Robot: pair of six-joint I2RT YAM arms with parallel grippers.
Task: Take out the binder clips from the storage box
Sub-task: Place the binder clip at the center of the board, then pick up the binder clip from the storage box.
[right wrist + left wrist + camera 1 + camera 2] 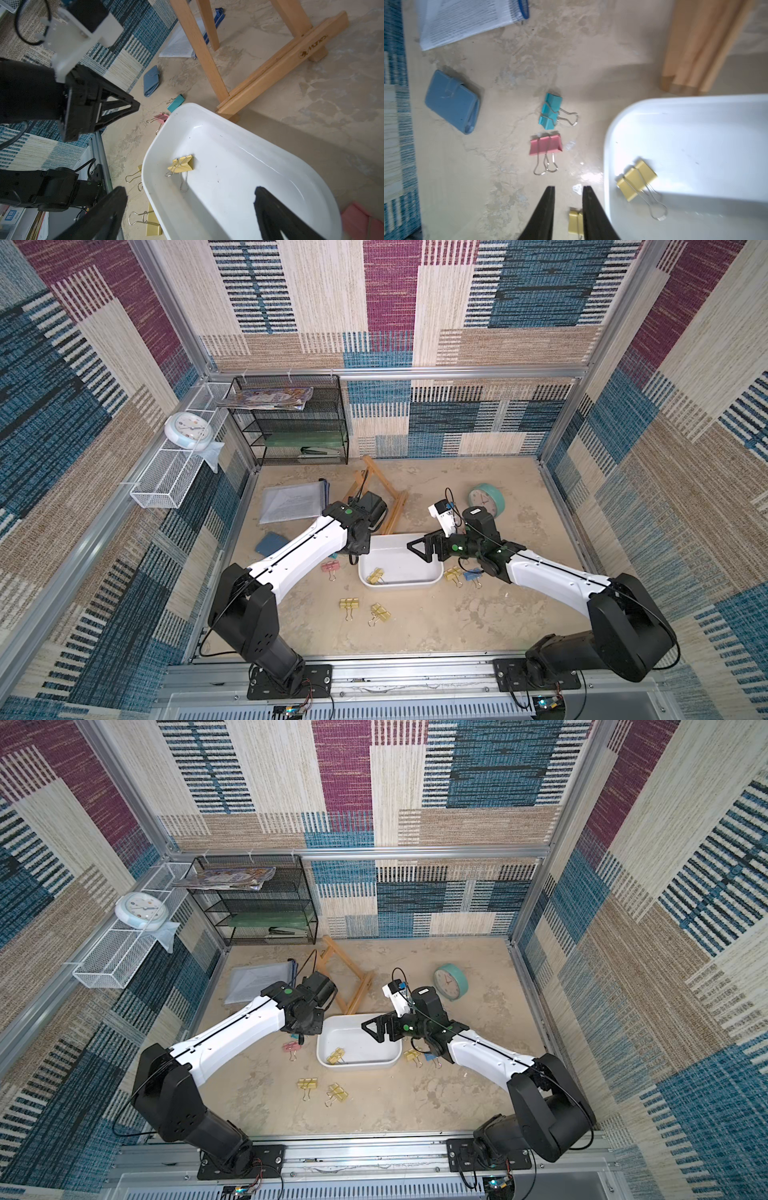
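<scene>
Final binder clip [184, 164] lay in storage box's [249, 166] near corner; my right gripper [190, 190] gaped overhead, left gripper [569, 188] parted, empty. Next: descend, pinch.

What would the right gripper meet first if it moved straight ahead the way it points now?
Most likely the yellow binder clip inside the storage box, straight ahead of the open right gripper in its wrist view. Depth is unclear, so the box floor could come first.
</scene>
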